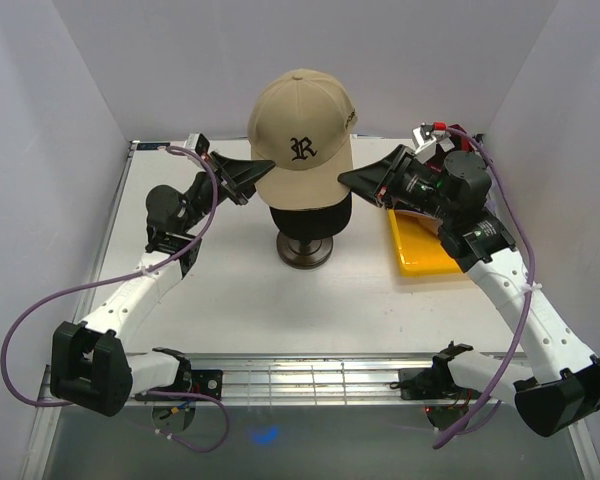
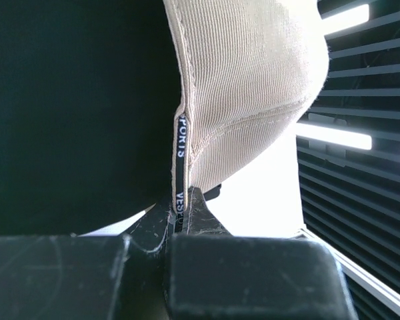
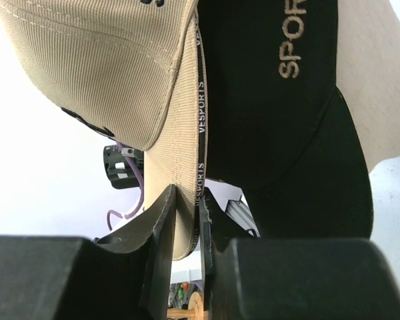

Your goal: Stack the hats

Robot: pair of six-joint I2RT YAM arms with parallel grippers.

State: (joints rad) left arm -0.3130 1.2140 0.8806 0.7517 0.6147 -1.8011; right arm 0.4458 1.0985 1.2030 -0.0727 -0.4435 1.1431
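A tan hat [image 1: 300, 140] with a black "R" hangs over a black hat [image 1: 310, 215] that sits on the mannequin head. My left gripper [image 1: 263, 172] is shut on the tan hat's left lower edge. My right gripper [image 1: 347, 180] is shut on its right lower edge. In the left wrist view the tan hat [image 2: 253, 80] rises from my left gripper [image 2: 183, 203], with the black hat [image 2: 73, 100] beside it. In the right wrist view my right gripper [image 3: 187, 203] pinches the band of the tan hat [image 3: 100, 60], next to the black hat [image 3: 280, 120].
The mannequin's dark round base [image 1: 305, 252] stands mid-table. A yellow tray [image 1: 420, 250] lies to its right, partly under the right arm. White walls close in the table on three sides. The beige mannequin head [image 3: 380, 87] shows beyond the black hat.
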